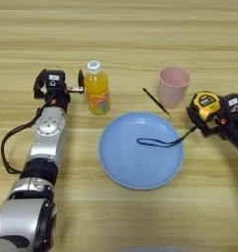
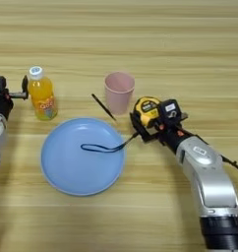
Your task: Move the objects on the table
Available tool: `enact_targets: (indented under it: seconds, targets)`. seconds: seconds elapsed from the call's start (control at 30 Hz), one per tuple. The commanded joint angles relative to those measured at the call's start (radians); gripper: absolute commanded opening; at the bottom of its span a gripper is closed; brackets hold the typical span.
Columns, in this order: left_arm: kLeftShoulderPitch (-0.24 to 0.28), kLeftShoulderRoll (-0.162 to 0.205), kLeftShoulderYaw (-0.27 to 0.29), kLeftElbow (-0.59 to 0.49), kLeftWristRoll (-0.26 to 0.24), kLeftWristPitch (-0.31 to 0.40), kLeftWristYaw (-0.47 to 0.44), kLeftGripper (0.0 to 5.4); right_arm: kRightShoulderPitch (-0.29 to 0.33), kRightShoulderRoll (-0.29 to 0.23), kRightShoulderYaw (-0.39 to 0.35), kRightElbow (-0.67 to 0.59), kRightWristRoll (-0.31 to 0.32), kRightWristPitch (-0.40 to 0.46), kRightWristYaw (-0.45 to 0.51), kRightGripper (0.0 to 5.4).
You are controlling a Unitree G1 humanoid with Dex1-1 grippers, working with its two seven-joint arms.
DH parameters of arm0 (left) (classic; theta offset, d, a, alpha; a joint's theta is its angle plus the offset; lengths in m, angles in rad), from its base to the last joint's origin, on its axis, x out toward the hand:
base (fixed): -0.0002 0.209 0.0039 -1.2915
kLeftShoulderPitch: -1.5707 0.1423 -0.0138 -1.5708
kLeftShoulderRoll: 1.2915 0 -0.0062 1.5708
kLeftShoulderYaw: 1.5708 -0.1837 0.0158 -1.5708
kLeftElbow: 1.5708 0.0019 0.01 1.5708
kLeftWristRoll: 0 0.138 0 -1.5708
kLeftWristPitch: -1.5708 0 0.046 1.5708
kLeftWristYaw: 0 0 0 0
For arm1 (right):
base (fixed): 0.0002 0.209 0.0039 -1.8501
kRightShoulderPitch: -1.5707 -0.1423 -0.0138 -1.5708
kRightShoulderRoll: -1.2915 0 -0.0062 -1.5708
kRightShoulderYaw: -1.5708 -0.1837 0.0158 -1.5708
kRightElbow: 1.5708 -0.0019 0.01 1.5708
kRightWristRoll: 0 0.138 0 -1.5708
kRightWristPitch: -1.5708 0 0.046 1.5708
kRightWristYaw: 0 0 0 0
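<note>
The orange juice bottle with a white cap stands upright on the table. My left gripper is open just to its left, one finger close to the bottle's side. The pink cup stands upright behind the plate's right rim. My right gripper is shut on the yellow-black tape measure, right of the cup and outside the plate. The tape measure's black strap trails left onto the plate.
A round blue plate lies in the middle of the table, holding only the strap's loop. A thin black stick lies slanted between the cup and the plate's far rim.
</note>
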State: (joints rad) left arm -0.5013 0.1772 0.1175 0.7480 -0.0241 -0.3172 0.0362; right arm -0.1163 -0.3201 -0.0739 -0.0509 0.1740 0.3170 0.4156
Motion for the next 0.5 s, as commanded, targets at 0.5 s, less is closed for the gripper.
enact_targets:
  seconds: [0.5]
  targets:
    - [0.002,0.008,0.0,-0.003,0.009,0.012,-0.006,5.4,-0.083,-0.017,-0.027,0.252,-0.061,-0.067,-0.07,4.6]
